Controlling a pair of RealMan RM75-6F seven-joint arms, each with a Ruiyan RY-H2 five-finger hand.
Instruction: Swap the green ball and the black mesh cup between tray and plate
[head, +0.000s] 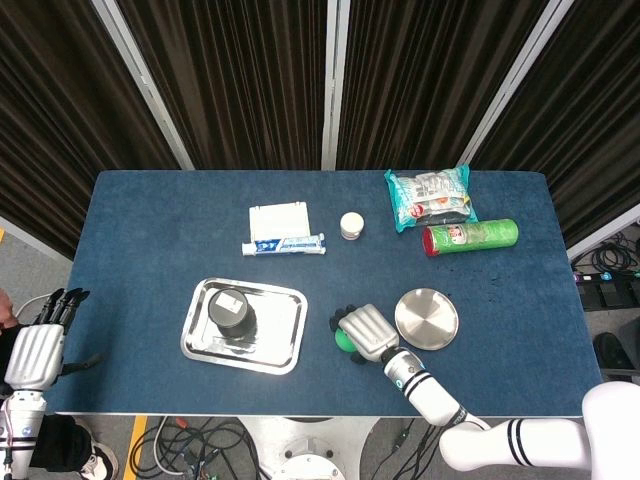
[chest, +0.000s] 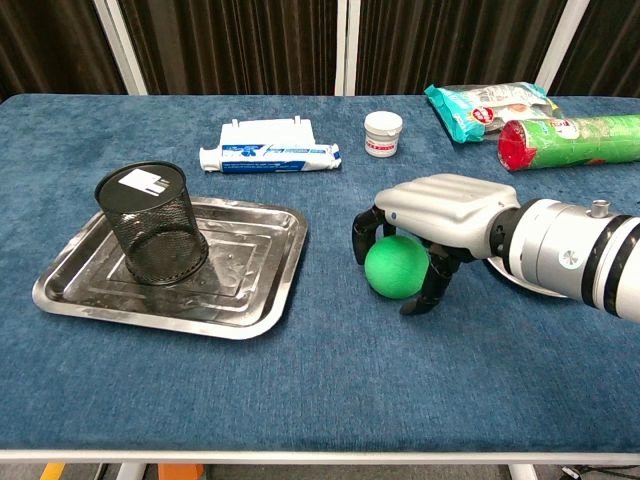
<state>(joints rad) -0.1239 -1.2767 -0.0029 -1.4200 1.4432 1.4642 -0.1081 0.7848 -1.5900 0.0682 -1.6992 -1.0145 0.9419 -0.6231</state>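
Observation:
The green ball (chest: 395, 267) lies on the blue cloth between the steel tray (chest: 250, 300) and the round steel plate (head: 430, 318). My right hand (chest: 445, 205) covers the ball from above, with fingers curled against its left side and the thumb down its right side, gripping it. From the head view only a sliver of the ball (head: 343, 341) shows beside that hand (head: 365, 332). The black mesh cup (chest: 152, 222) stands upside down in the tray's left half. My left hand (head: 35, 345) hangs off the table's left edge, fingers apart and holding nothing.
Along the back lie a toothpaste box (chest: 270, 158), a small white jar (chest: 383, 133), a teal snack bag (chest: 490, 105) and a green canister (chest: 570, 140) on its side. The plate is mostly hidden behind my right forearm in the chest view.

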